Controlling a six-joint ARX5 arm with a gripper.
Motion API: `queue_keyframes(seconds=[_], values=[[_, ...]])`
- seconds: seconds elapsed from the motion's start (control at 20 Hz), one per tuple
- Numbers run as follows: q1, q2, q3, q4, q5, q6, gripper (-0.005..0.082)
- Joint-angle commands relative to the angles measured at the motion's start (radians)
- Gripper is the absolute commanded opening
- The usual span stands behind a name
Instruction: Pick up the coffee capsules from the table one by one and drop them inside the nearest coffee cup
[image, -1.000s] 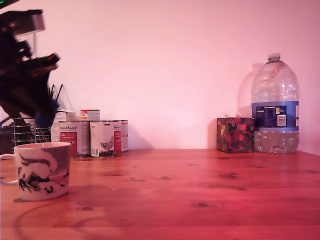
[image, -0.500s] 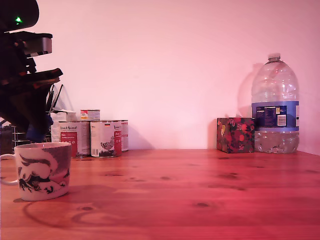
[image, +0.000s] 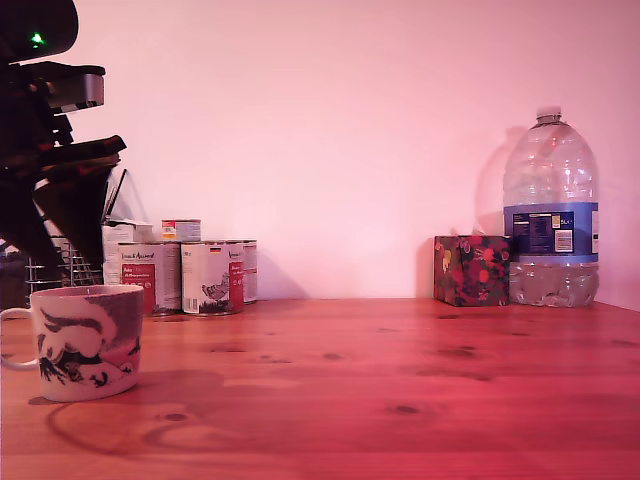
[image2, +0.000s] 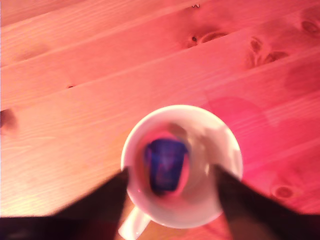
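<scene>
the gripper hangs open and empty above the coffee cup; a blue coffee capsule lies inside the cup.

One capsule, one cup, several tins.

A home kitchen corner: food tins and a water bottle line the pine table against a plain wall

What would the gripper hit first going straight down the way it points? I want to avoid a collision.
Probably the coffee cup: the gripper points into its mouth, toward the blue capsule inside, though depth is unclear.
</scene>
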Motion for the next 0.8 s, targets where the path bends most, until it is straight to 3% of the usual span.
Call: queue_keyframes(seconds=[0.0, 0.15, 0.4, 0.45, 0.75], values=[[0.002, 0.007, 0.004, 0.008, 0.002, -0.005, 0.0658], [0.002, 0.0, 0.0, 0.029, 0.002, 0.0, 0.0522], [0.006, -0.124, -0.075, 0.131, 0.002, -0.008, 0.0007], [0.01, -0.161, -0.104, 0.171, 0.002, -0.01, -0.0025], [0.039, -0.45, -0.333, 0.407, 0.001, -0.032, -0.0024]])
